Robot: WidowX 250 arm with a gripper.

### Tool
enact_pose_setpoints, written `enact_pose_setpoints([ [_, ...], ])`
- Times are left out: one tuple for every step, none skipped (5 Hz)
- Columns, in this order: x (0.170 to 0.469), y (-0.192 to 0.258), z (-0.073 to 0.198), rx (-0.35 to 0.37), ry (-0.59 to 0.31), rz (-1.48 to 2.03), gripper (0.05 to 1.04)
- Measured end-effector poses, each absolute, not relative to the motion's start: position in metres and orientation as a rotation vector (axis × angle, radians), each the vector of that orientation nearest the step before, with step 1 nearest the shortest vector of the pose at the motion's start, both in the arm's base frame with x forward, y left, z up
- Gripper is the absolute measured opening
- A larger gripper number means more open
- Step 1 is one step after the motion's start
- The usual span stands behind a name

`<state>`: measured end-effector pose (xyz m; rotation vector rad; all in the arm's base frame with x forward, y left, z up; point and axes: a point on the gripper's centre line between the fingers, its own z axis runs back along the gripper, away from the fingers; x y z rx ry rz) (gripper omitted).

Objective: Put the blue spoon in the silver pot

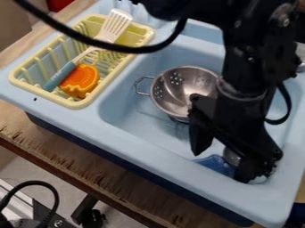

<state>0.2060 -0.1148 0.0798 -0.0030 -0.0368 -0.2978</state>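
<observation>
While the light-blue sink [170,162] walls in our work, we have the gripper [222,165] low, its fingers apart, probably to straddle our target. Our silver pot [173,98] sits nearby, mouth upward for receiving the blue spoon [212,163], partly hidden between those fingers.

Glossy black arm [250,58], small metallic screws [237,23], thick looping black cable [156,48].
</observation>
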Motion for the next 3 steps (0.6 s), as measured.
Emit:
enact_pose_setpoints([
  [0.206,-0.108,0.072,0.034,-0.061,-0.291,0.999],
  [0.208,-0.099,0.076,0.07,-0.131,-0.305,0.999],
  [0.208,-0.098,0.07,0.037,-0.076,-0.336,0.999],
])
